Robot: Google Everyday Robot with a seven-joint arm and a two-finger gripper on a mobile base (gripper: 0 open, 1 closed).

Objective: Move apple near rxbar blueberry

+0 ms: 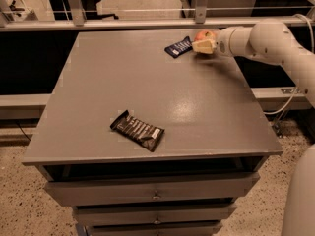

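The apple (204, 35), red-orange with yellowish patches, is at the far right of the grey table (147, 92), close to its back edge. My gripper (203, 42) reaches in from the right on the white arm (261, 38) and is opening around the apple, releasing it at about table height. The rxbar blueberry (178, 46), a small dark navy wrapper with white lettering, lies flat just left of the apple, a few centimetres away.
A larger black-brown wrapper with pale stripes (137, 130) lies near the table's front edge, left of centre. A metal rail (147, 22) runs behind the table. Drawers (152, 191) sit below the tabletop.
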